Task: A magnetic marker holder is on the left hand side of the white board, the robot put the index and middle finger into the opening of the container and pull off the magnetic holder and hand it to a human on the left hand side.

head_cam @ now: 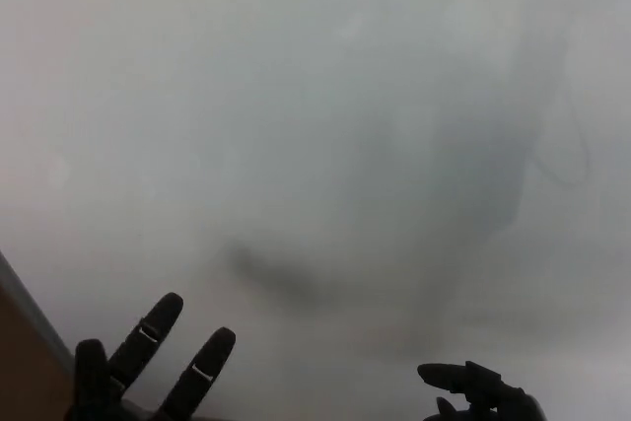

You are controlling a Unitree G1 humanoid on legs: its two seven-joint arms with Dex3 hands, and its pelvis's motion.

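Fingers (158,327) of our left hand (138,377) are spread, empty, raised against the white board (315,96). Our right hand (478,393) shows only at the frame's edge — we cannot tell its state. The marker holder isn't visible — we should find its opening first, then hook in two fingers.

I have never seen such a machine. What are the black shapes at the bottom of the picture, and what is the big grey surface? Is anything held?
The picture comes from a camera on a humanoid robot's head, looking forward at its work. The large grey-white area is the whiteboard, seen very close, with dim reflections on it. At the bottom left is the robot's left hand: black, with thick fingers spread apart and pointing up. It holds nothing. At the bottom right only part of the right hand shows, also with nothing in it that I can see. The brown strip in the lower left corner is beyond the whiteboard's edge. No marker holder is visible in this picture.
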